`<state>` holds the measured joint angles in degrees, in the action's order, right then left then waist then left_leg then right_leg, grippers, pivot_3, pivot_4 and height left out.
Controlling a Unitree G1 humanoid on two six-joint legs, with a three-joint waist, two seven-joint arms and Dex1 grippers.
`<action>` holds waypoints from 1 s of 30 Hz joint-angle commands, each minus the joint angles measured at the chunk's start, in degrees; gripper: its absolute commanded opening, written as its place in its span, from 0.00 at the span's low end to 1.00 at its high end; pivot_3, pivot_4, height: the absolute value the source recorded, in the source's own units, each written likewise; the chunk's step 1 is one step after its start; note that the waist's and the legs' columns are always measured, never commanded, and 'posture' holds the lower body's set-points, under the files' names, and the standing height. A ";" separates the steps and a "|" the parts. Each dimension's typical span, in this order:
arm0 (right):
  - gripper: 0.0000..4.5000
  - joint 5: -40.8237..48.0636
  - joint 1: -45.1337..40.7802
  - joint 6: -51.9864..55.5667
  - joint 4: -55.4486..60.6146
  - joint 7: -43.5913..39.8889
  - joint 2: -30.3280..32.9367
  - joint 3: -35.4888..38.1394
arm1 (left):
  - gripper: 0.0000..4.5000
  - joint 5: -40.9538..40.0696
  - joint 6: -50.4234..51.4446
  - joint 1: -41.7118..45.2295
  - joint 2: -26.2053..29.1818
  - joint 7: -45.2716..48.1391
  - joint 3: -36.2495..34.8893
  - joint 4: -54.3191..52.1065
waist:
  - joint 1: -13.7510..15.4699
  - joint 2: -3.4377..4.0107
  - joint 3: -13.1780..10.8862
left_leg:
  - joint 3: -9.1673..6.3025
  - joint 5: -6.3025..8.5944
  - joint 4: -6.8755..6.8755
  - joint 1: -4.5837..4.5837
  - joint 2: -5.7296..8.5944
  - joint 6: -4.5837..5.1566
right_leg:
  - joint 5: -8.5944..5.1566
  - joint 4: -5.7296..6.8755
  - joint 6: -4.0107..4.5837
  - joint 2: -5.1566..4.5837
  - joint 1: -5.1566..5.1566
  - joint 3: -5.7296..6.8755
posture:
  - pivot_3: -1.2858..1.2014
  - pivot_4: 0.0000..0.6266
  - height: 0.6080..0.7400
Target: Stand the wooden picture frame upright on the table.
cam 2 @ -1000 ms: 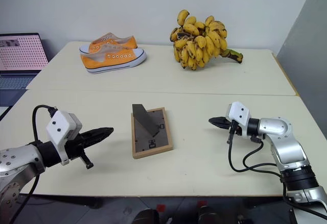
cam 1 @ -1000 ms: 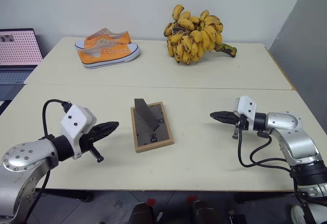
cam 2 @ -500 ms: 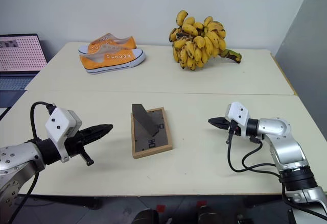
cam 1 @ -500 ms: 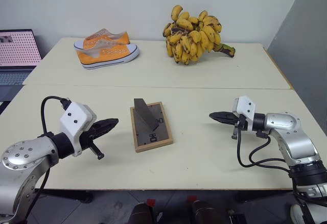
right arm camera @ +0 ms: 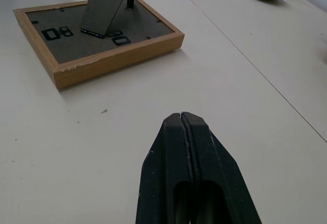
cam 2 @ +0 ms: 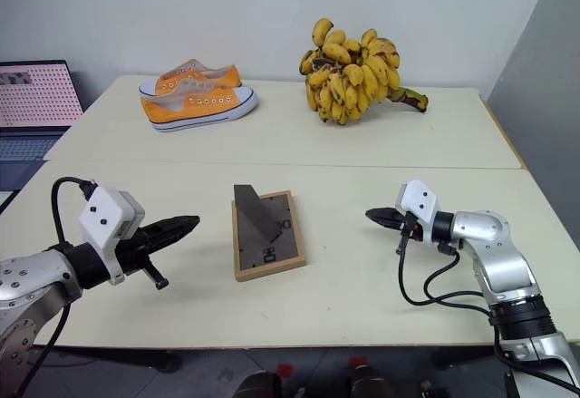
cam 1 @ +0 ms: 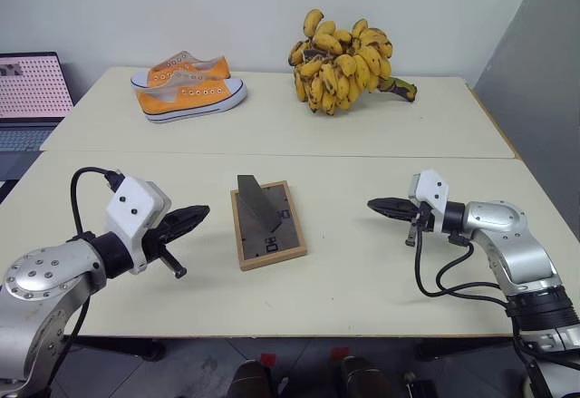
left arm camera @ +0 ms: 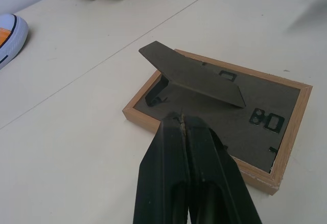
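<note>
Head views: the wooden picture frame point(cam 1: 266, 226) lies face down near the middle of the near table point(cam 1: 344, 271), dark grey back upward, its easel stand point(cam 1: 256, 202) folded out and raised at a slant. The left gripper point(cam 1: 201, 213) is held above the table to the frame's left, fingers pressed together, pointing at the frame but apart from it. The right gripper point(cam 1: 375, 205) is held to the frame's right, also pressed together and empty, well apart from the frame. On the far table point(cam 1: 272, 126) sit a pair of orange shoes point(cam 1: 188, 89) and a bunch of bananas point(cam 1: 343, 51). A laptop point(cam 1: 29, 94) stands at the left edge.

Left wrist view: the closed fingers point(left arm camera: 191, 183) point at the frame's near long edge; the frame point(left arm camera: 265, 147) lies flat with its stand lifted, and there is no contact.

Right wrist view: the closed fingers point(right arm camera: 196, 178) point over bare tabletop; the frame point(right arm camera: 112, 50) lies ahead, untouched.
</note>
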<state>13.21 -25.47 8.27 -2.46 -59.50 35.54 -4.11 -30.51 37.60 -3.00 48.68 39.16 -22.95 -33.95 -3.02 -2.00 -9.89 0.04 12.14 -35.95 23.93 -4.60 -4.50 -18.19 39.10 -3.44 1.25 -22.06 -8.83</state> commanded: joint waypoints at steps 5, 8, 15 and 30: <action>0.00 0.78 -0.56 0.41 2.47 1.51 -0.47 0.95 | 0.00 -1.43 0.50 2.00 -0.80 -1.23 -0.45 -2.35 | -0.01 0.00 0.00 | 0.00 0.00 0.00 0.00 0.00 0.00 | 0.00 0.00 0.00 0.00 0.00 0.00 | 0.52 0.24 1.00; 0.00 1.03 -0.31 0.90 2.79 1.83 -0.87 0.87 | 0.00 -1.68 0.80 2.36 -0.74 -1.29 -0.45 -2.23 | -0.04 0.00 0.00 | -0.01 0.00 0.00 0.00 0.00 0.00 | 0.00 0.00 0.00 0.00 0.01 0.01 | 0.52 0.24 1.00; 0.00 -0.77 -2.36 0.24 1.60 3.86 -6.95 -3.31 | 0.00 -0.53 0.99 1.53 -3.47 -4.79 -4.64 3.95 | -0.32 0.00 0.00 | -0.05 0.00 -0.01 -0.01 -0.01 0.00 | 0.00 0.05 0.00 0.02 0.02 0.03 | 0.52 0.24 1.00; 0.00 -7.91 -5.58 -3.16 -7.89 11.45 -11.78 -5.71 | 0.00 2.81 8.72 4.46 -12.39 -14.16 5.44 14.64 | -0.18 -0.01 0.01 | -0.13 -0.01 -0.05 0.01 0.02 -0.01 | 0.03 0.11 -0.03 0.00 0.05 0.09 | 0.52 0.24 1.00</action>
<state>6.33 -30.41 6.71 -10.73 -49.82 23.96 -10.30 -27.86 43.97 0.57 36.66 26.43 -18.69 -18.58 -3.20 -2.01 -9.88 -0.09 12.13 -35.99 23.93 -4.57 -4.51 -18.16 39.23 -3.48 1.26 -22.01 -8.74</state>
